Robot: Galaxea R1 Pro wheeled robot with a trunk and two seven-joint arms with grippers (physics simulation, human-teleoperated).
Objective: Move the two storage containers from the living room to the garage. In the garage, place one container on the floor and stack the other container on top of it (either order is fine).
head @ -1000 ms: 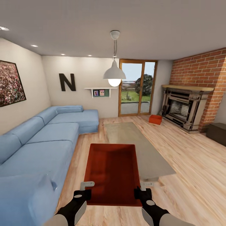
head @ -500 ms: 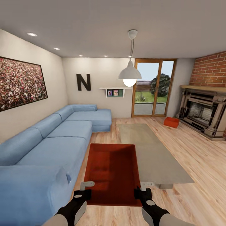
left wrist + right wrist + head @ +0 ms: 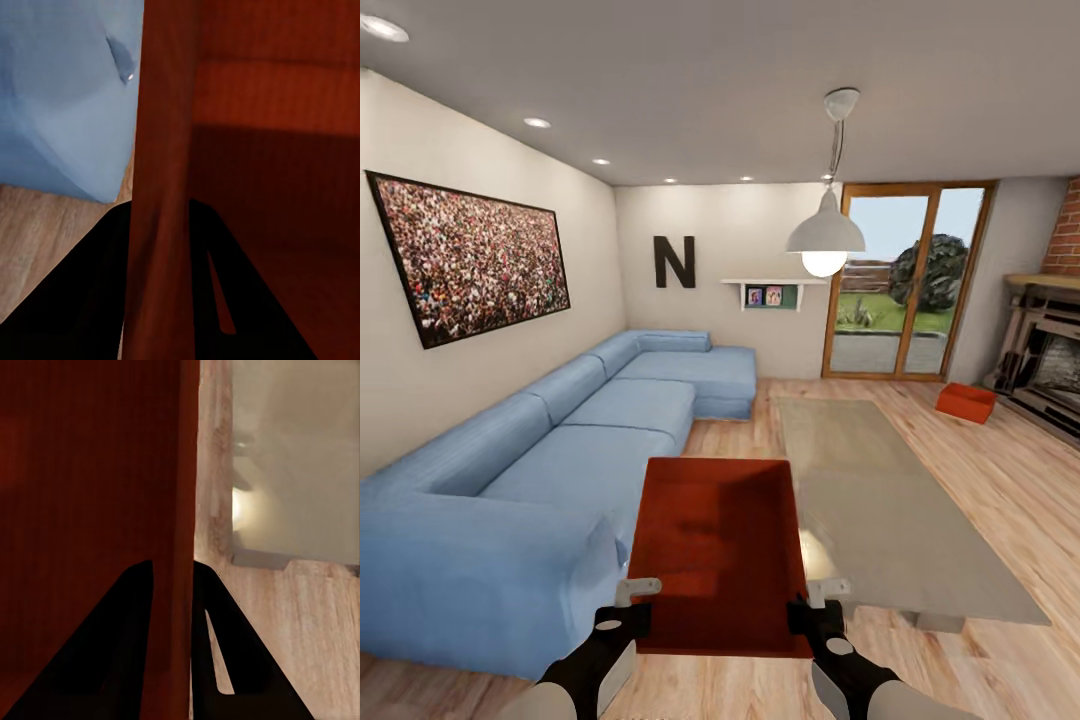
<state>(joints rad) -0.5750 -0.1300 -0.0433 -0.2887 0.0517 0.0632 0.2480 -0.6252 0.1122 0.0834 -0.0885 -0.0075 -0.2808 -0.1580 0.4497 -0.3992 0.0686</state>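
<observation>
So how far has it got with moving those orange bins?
Early days. One storage container is lifted, the left gripper and right gripper each clamped on a side wall. The robot is in the living room, beside the blue sofa. The second storage container sits by the fireplace. Both garage trips and stacking remain.

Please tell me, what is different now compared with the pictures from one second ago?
The camera turned left: the sofa, low table and far container slid rightward in view, though none moved. The held container stays gripped by the left gripper and right gripper, unchanged.
</observation>
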